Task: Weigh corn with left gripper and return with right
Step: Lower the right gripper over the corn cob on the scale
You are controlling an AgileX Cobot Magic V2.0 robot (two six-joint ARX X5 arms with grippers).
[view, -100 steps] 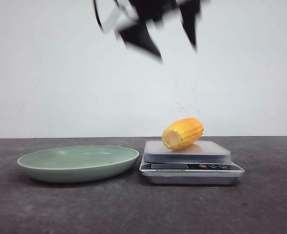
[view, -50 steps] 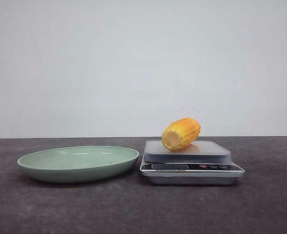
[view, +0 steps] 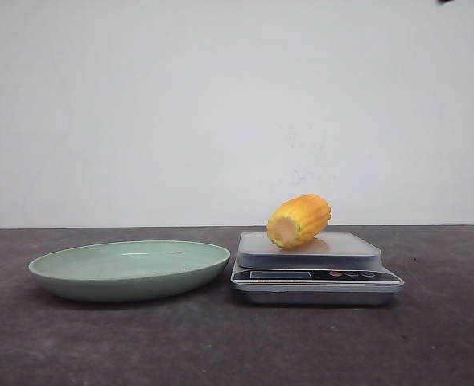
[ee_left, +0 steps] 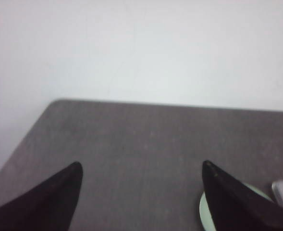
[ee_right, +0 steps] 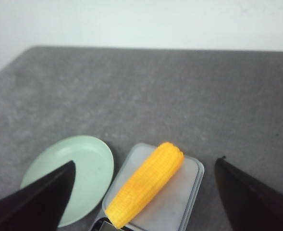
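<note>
The yellow-orange corn (view: pixel 299 220) lies on its side on the platform of a silver kitchen scale (view: pixel 313 273), pale cut end facing the camera. It also shows in the right wrist view (ee_right: pixel 146 183), lying slantwise on the scale (ee_right: pixel 182 192). My right gripper (ee_right: pixel 146 166) is open, high above the corn, its dark fingers (ee_right: pixel 40 197) spread wide to either side of it. My left gripper (ee_left: pixel 141 166) is open and empty above bare table, with the plate's edge (ee_left: pixel 206 211) showing beside one finger. Only a small blurred fingertip of my right gripper shows in the front view, at the top right edge.
A shallow pale green plate (view: pixel 92 277) sits on the dark table left of the scale, also in the right wrist view (ee_right: pixel 91 163). A white wall stands behind. The table's far edge and left corner (ee_left: pixel 59 102) show in the left wrist view.
A blurred gripper at the top of the front view one second ago has risen out of that view. The corn rocked slightly on the scale, then lay still.
</note>
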